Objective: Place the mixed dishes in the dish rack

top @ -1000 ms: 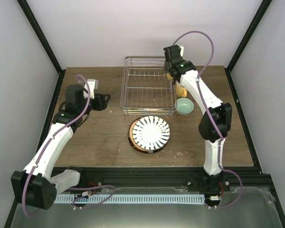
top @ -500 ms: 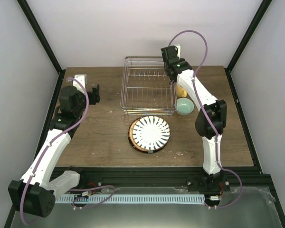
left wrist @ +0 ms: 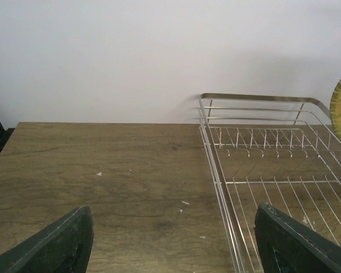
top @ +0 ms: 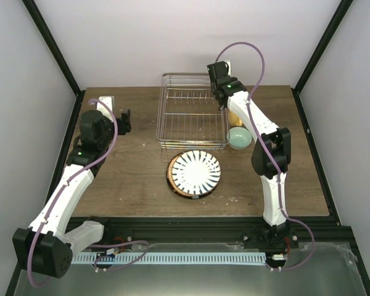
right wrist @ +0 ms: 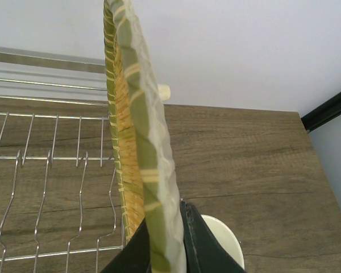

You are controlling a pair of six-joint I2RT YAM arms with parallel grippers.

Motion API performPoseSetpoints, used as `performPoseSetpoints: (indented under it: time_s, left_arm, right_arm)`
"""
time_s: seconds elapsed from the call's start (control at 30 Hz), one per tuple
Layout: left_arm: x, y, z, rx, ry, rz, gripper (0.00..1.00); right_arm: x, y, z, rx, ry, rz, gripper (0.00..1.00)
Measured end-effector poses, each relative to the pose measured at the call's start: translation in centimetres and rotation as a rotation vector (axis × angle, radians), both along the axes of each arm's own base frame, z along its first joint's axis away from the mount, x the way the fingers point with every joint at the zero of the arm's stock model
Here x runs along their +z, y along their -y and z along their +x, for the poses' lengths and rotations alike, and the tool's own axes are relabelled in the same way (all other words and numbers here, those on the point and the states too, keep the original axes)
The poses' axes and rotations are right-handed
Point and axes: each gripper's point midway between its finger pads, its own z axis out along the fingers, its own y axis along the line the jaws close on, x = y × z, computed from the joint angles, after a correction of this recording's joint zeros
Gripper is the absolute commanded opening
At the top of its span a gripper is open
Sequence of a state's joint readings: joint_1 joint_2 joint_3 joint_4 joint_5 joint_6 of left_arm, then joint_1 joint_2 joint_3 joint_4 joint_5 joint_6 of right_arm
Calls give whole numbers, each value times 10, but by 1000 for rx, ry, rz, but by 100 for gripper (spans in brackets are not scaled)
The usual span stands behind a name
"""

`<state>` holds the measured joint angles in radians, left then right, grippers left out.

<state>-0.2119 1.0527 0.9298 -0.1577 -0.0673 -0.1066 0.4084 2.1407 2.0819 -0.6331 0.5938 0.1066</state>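
Wooden counter [top: 129, 172] carries everything. The right arm [top: 262, 129] is folded at the elbow and reaches far forward, with its wrist over the far right corner of the dish rack [top: 191, 147]. The left arm [top: 71, 185] stretches up the left side, pointed toward the rack. The right jaws are clamped on the rim of the woven plate [right wrist: 133, 114], which stands on edge ahead of them over the rack's wires. The left jaws are spread wide around nothing, with the rack ahead and to their right. Back toward the bases from the right jaws lies the mint bowl, then the plate stack, topped by the striped plate [top: 195, 171]. The yellow mug [top: 234, 117] is mostly hidden by the right arm.
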Motion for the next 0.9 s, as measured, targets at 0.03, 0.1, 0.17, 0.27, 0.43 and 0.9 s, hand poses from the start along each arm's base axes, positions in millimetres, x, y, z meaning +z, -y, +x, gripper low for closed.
performPoseSetpoints:
  time_s: [0.03, 0.1, 0.17, 0.27, 0.43, 0.9]
  left_arm:
    - [-1, 0, 0, 0, -2, -1, 79]
    - [-2, 0, 1, 0, -6, -3, 79]
    - [-2, 0, 1, 1, -7, -4, 79]
    - [-3, 1, 1, 0, -8, -8, 79]
    - [-3, 2, 1, -4, -10, -13, 79]
    - [-4, 6, 1, -30, -17, -22, 79]
  right_arm:
    - [0, 0, 0, 1, 0, -2, 1]
    - [0, 0, 0, 2, -1, -3, 1]
    - [0, -1, 1, 8, 0, -3, 1]
    - [1, -4, 2, 21, 4, 4, 1]
    - [4, -9, 5, 36, 8, 26, 1]
    - [-42, -17, 12, -19, -75, 110, 1]
